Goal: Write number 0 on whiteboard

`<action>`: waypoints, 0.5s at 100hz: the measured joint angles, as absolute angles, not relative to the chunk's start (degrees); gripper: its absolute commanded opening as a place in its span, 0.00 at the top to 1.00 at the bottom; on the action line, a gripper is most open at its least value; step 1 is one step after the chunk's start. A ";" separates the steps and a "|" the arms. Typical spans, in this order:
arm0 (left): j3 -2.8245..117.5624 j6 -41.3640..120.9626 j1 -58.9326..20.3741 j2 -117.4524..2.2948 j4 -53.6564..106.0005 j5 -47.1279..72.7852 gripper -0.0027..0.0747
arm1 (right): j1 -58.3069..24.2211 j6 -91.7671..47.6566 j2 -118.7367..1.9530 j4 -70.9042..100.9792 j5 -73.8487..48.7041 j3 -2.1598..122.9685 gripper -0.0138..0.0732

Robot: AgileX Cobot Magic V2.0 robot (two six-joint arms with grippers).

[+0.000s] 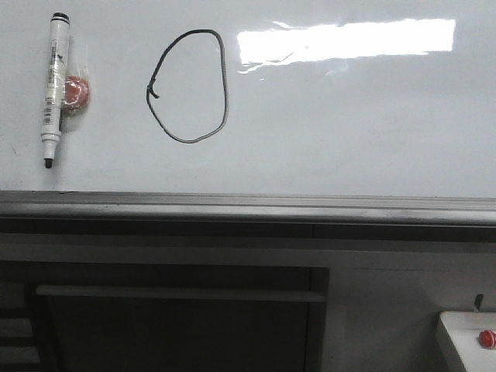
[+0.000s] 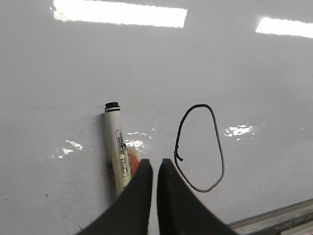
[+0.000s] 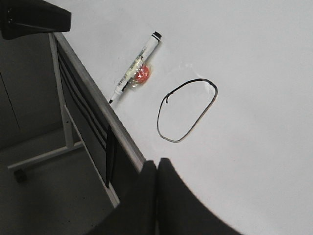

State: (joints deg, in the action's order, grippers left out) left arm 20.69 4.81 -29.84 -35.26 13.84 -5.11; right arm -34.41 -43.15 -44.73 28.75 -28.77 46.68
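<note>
The whiteboard (image 1: 349, 132) fills the upper half of the front view, with a grey ledge (image 1: 248, 208) along its bottom edge. The number 0 (image 1: 188, 85), a thin black lopsided loop with a small hook at its left, is drawn at the upper left. A white marker pen (image 1: 54, 89) with a black cap sits against the board left of it, beside a red round piece (image 1: 77, 91). Neither gripper shows in the front view. My left gripper (image 2: 155, 161) is slightly open and empty, off the board between the marker (image 2: 116, 147) and the 0 (image 2: 199, 148). My right gripper (image 3: 157, 162) is shut and empty near the ledge (image 3: 93, 93), below the 0 (image 3: 187, 110).
A small white tray (image 1: 465, 341) with a red knob (image 1: 487, 338) stands at the lower right of the front view. The board's stand and foot (image 3: 39, 156) show below the ledge. A dark shape (image 3: 29, 17) lies at that view's corner.
</note>
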 measured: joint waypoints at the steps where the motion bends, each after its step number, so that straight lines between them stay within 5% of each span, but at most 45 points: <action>1: 20.69 4.81 -29.84 -34.91 13.82 -5.11 0.99 | -34.41 -43.15 -44.14 28.75 -28.63 46.22 0.92; 50: 20.10 4.91 -29.84 -33.24 12.85 -4.98 0.99 | -34.41 -42.64 -39.20 28.75 -29.82 42.68 0.92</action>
